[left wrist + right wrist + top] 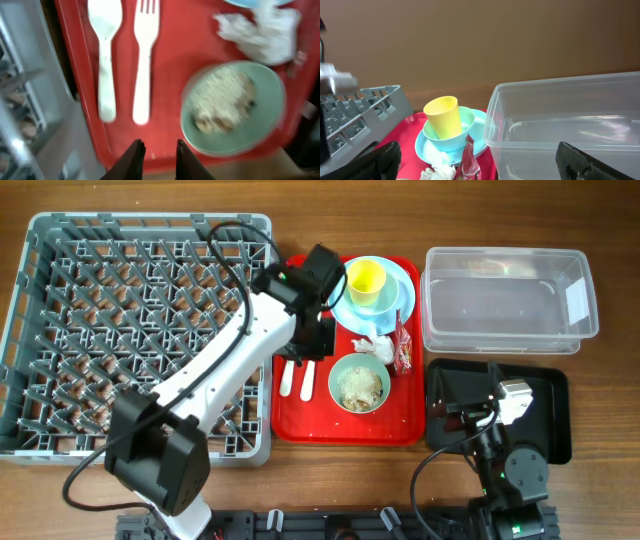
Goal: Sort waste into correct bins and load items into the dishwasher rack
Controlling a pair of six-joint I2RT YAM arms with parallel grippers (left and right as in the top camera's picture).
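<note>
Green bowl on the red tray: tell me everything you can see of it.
The mint-green bowl is round and plastic-looking. It stands upright on the red tray, in the tray's near right part. It holds a heap of pale rice-like crumbs, with bare green rim showing around them. The crumpled white napkin lies right at its far edge; whether they touch can't be told. The fork lies to its left, apart.

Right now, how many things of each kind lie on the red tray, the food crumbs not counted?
bowls: 2, the mint-green bowl and the pale blue bowl
plate: 1
cup: 1
cutlery: 2, the spoon and the fork
waste: 2, the napkin and the wrapper
total: 8
</note>
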